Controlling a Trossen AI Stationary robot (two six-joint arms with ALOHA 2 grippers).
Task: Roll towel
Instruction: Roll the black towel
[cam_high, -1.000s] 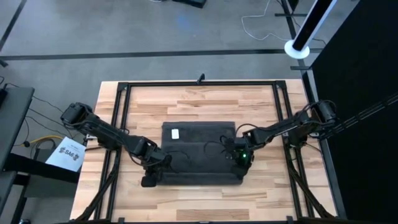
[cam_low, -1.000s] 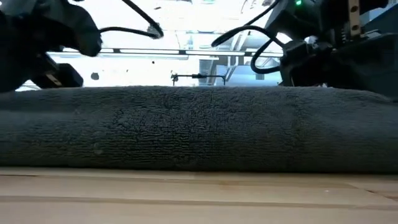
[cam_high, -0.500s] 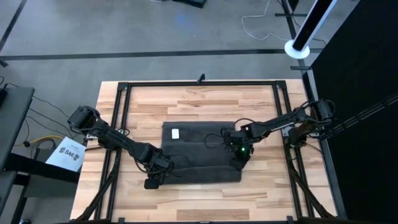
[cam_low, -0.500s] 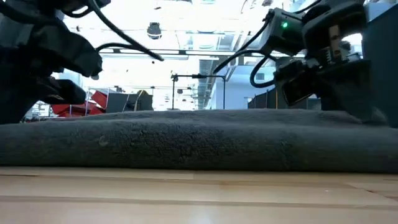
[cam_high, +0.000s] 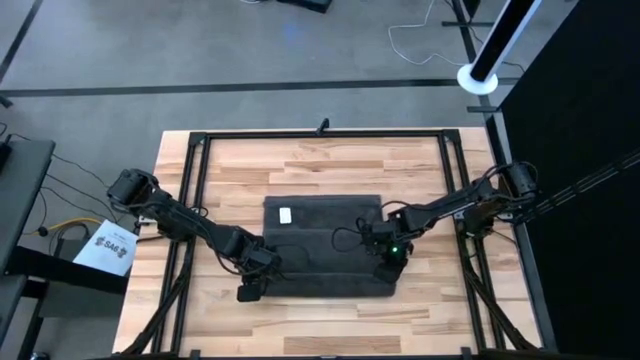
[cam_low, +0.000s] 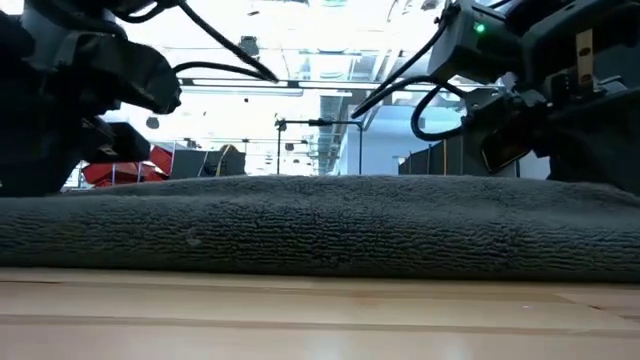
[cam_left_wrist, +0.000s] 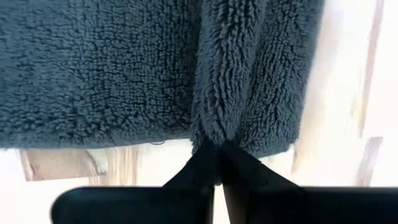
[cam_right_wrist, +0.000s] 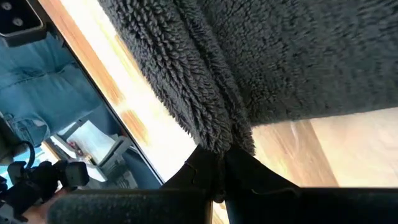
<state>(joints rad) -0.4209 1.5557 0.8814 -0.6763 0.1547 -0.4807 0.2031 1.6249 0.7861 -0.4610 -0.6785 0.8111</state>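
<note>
Towel (cam_high: 322, 245) first: we see the dark grey terry cloth lying flat across the middle of the wooden table (cam_high: 320, 165), with its small white label (cam_high: 284, 214) on the far left corner. Both arms hold it at its near corners. Our left gripper (cam_left_wrist: 216, 163) has its fingers pressed together on a pinched-up fold of the cloth — the pile bunches into a ridge running away from the fingertips, and bare wood shows just beyond the towel's edge on either side. Our right gripper (cam_right_wrist: 221, 167) is likewise clamped on a gathered fold at the near right corner, the cloth spreading out from between its fingers. From table height, the near edge forms one low, long band — both grippers sit just behind it.
</note>
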